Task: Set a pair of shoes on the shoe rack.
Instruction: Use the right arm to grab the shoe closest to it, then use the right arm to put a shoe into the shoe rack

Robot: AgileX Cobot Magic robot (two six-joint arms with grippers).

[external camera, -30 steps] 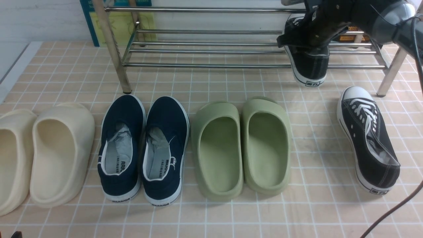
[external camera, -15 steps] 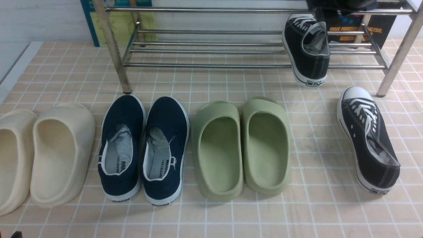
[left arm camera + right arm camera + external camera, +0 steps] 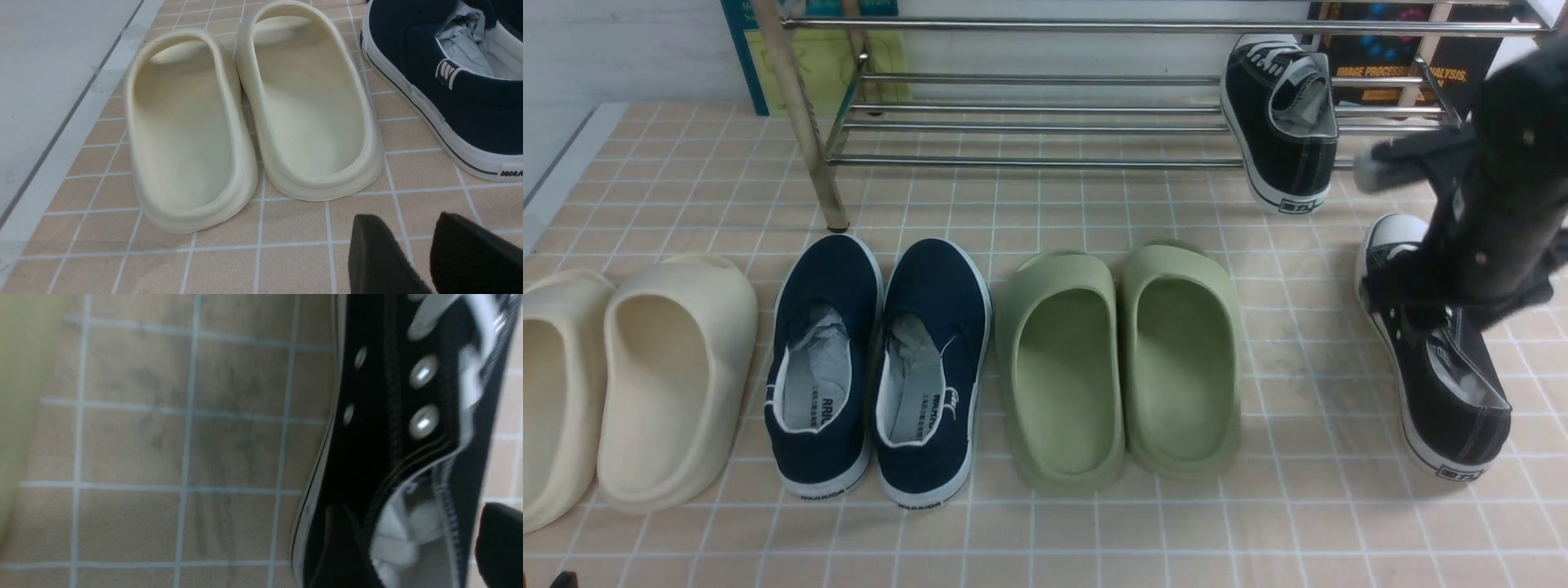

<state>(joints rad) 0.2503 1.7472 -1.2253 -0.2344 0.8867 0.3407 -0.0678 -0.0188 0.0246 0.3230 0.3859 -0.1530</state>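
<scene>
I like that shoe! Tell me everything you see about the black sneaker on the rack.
The black sneaker looks like canvas, with white laces, a white toe cap, white sole and grey lining. It sits on the lower bars of the shoe rack, near its right end, toe pointing away, heel hanging over the front bar. Only the bars touch it.

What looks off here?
One black sneaker sits tilted on the rack, heel sticking out past the front bar. Its mate lies askew on the floor.
</scene>
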